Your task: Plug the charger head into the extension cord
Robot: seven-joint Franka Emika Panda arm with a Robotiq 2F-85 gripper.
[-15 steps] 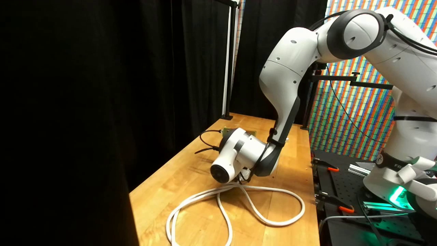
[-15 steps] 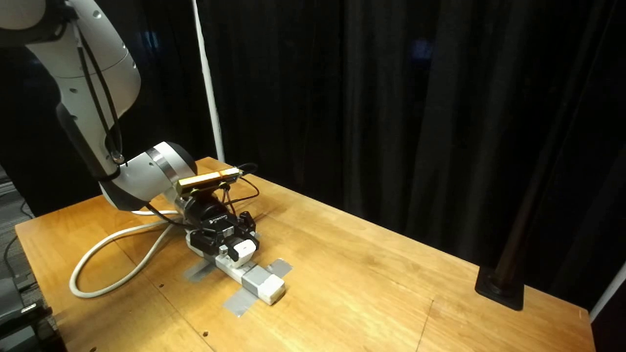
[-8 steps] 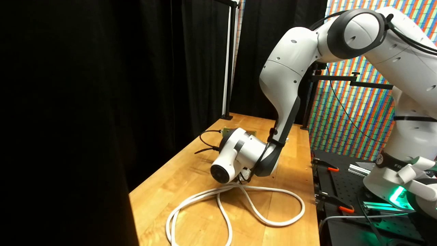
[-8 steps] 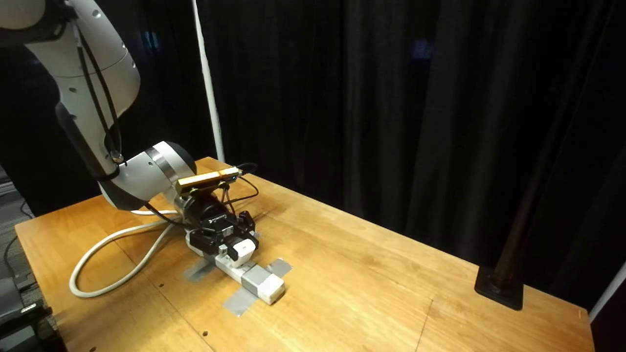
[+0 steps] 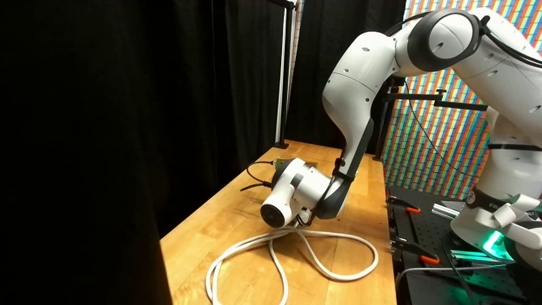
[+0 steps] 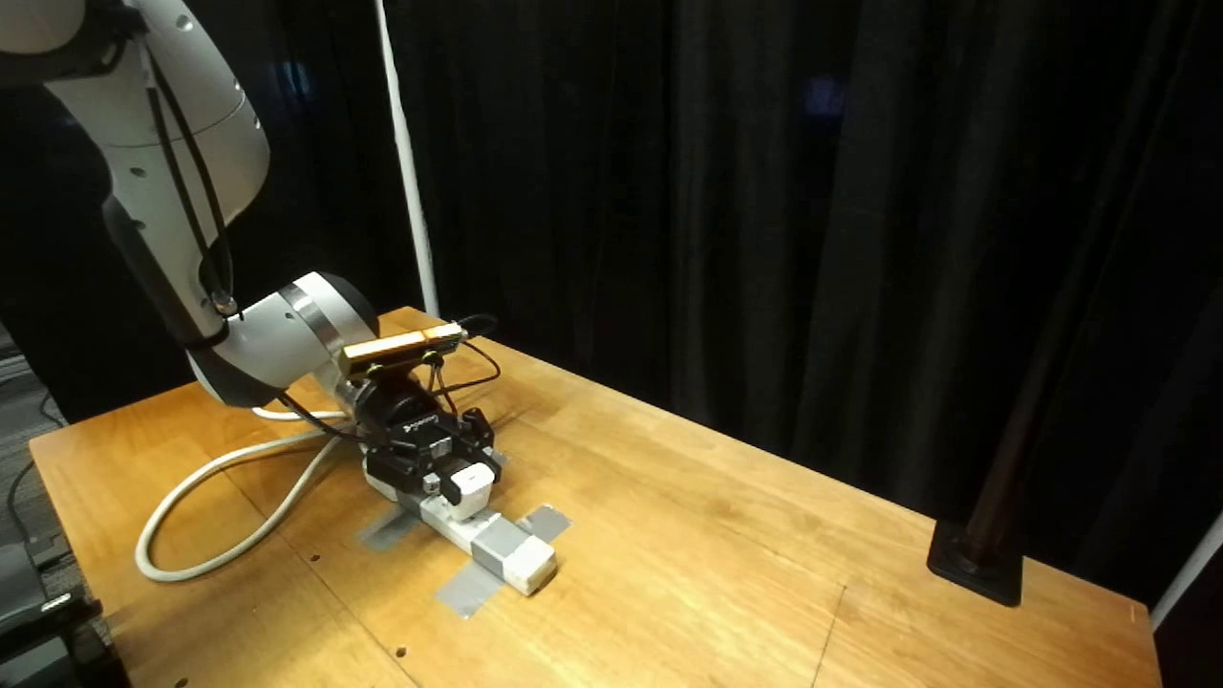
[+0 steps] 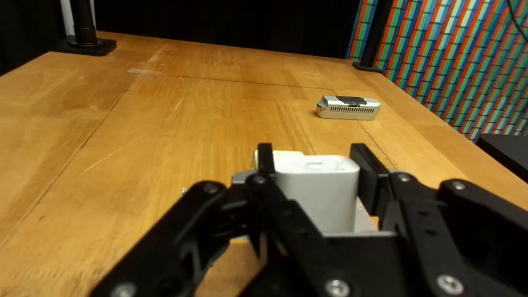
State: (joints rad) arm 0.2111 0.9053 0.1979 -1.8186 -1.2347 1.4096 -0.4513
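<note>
The bench (image 6: 688,535) holds the cord (image 6: 449,526). The jaws pinch two sides of the charger (image 7: 317,198), which sits on the cord; I can't tell if it's in. It's likely light, hard, smooth: pinch the flat sides.

Underside of the charger head (image 7: 317,198) hidden; you can't tell whether it's seated. Wrist view: your gripper (image 7: 315,171) cut off by bottom edge. In an exterior view, extension cord (image 5: 345,277) cropped below.
</note>
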